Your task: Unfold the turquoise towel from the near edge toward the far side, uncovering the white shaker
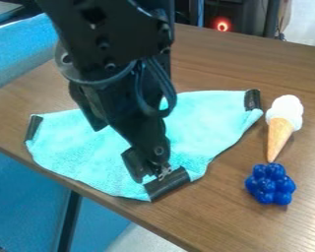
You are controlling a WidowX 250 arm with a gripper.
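Where the tip of my black gripper (150, 172) stands low at the near corner of the turquoise cloth (68, 147), the likeliest fault is a poor hold. The dark band (168, 184) on that corner lies right beside my tip and looks smoother than the weave; a shallow pinch there could slip off, and a pinch wide of it might catch only a loose fold. Pressing too low could jam me against the wooden table (239, 226) or ruck the cloth. Because the table's near edge runs just beyond my tip, a sideways drag could carry the fabric over it. The toy ice cream cone (278, 138) and the blue lobed toy (270, 184), both toward the view's right of my tip and apart from the cloth, would be at risk from a wide sweep. Pose: my arm (114, 54) enters from the top edge, slants down across the cloth's middle and hangs tip downward. Whether I am open or closed, and whether I have hold of any fabric, I cannot tell.
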